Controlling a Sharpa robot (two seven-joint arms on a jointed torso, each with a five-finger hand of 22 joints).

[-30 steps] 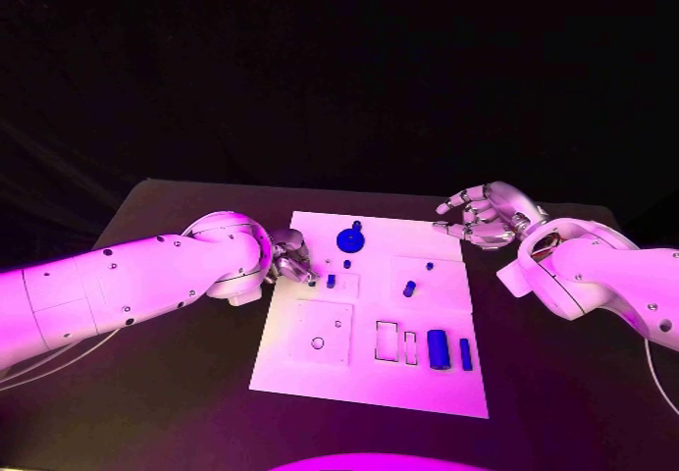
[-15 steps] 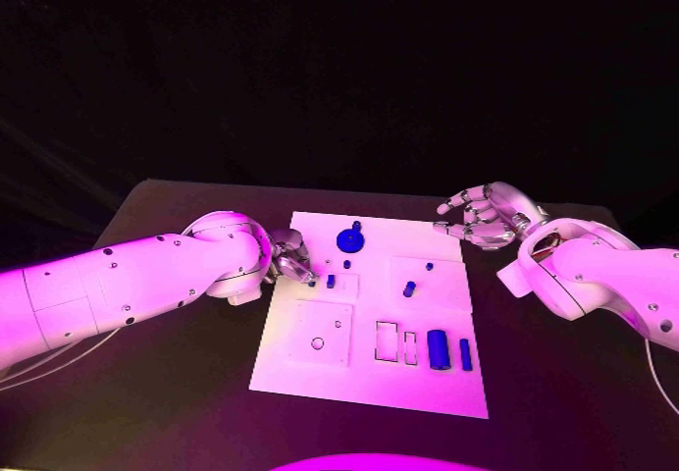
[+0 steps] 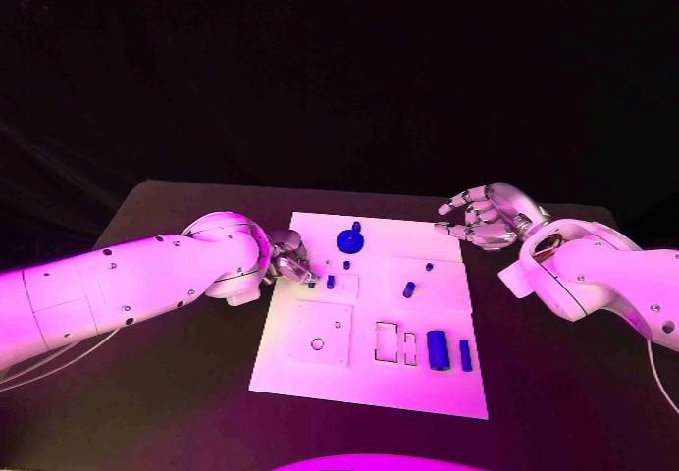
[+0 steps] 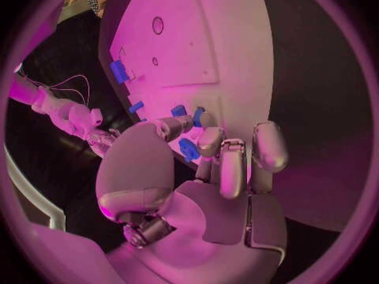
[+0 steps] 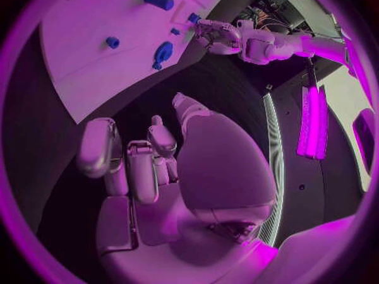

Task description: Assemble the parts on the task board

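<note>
Task board (image 3: 371,383), blue parts (image 3: 439,345) on it

Task board (image 3: 371,378): 1, white. Blue parts on it in the head view: 7 in all, namely 1 round part (image 3: 348,239), 4 small pegs (image 3: 409,288), 1 thick cylinder (image 3: 439,344) and 1 thin bar (image 3: 466,354). 1 more blue piece (image 4: 188,149) sits by the left hand's fingers (held or not, can't tell). Hands: 2, the left hand (image 3: 293,257) and the right hand (image 3: 484,216). Black table (image 3: 170,392): 1.
</note>
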